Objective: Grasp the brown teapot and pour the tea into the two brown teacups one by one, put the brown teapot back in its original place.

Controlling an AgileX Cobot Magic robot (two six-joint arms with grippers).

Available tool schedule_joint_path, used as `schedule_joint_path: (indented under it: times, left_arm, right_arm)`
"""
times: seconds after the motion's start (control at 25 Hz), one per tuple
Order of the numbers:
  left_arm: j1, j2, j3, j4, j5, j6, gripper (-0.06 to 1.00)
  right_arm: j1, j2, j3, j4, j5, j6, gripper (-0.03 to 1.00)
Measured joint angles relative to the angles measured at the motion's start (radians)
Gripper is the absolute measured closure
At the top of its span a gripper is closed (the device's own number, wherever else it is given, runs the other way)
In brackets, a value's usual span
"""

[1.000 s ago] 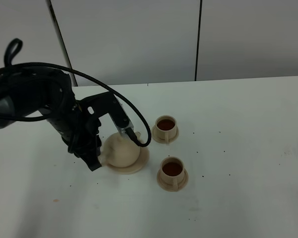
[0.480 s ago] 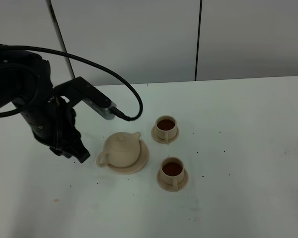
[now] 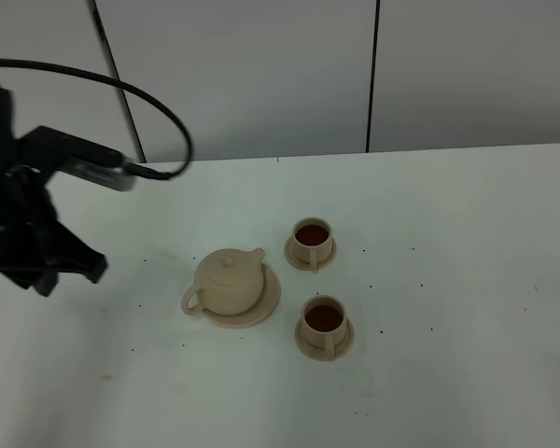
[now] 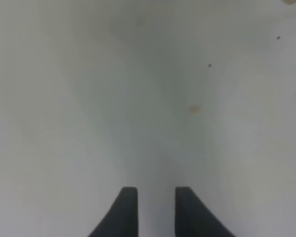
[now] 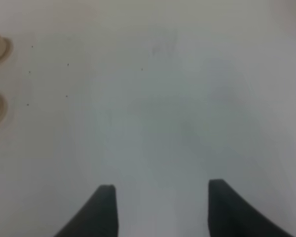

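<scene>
— Looking down at the white table (image 3: 467,243), what do you see?

— I see the brown teapot (image 3: 228,283). It sits on its flat round plate (image 3: 269,297), with its spout pointing toward the far cup.

— Where are the cups?

— The two brown teacups are just beside the pot, on its right in the high view. The far cup (image 3: 311,243) and the near cup (image 3: 324,326) each sit on a little saucer. Both have dark tea inside.

— Where is your left arm (image 3: 23,219)?

— It is way over on the left side of the table, well apart from the teapot. A black cable (image 3: 159,107) loops above it.

— Is your left gripper (image 4: 156,210) holding anything?

— No. My wrist view shows its two dark fingers (image 4: 126,212) with a small gap between them. Nothing but bare table shows in that gap.

— And your right gripper (image 5: 160,210)?

— Its fingers stand partly apart with nothing between them. It looks down at bare table, with the two cups at the edge of its view.
</scene>
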Motion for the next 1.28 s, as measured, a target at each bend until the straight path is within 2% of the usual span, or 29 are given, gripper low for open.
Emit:
schedule_joint_path:
  times: [0.2,0.64,0.84,1.04,1.28]
  left_arm:
    - [0.102,-0.082,0.098,-0.021,-0.019,0.000,0.70]
    - [0.305,-0.394,0.429,-0.096,-0.198,0.002,0.70]
    - [0.326,-0.546,0.554,-0.100,-0.219,-0.014,0.70]
    - [0.326,-0.735,0.687,-0.152,-0.226,-0.043,0.70]
    - [0.326,-0.970,0.791,-0.152,-0.221,-0.054,0.70]
  right_arm:
    - [0.000,0.000,0.000,0.000,0.000,0.000,0.56]
    - [0.000,0.000,0.000,0.000,0.000,0.000,0.56]
    - [0.000,0.000,0.000,0.000,0.000,0.000,0.56]
    - [0.000,0.000,0.000,0.000,0.000,0.000,0.56]
    - [0.000,0.000,0.000,0.000,0.000,0.000,0.56]
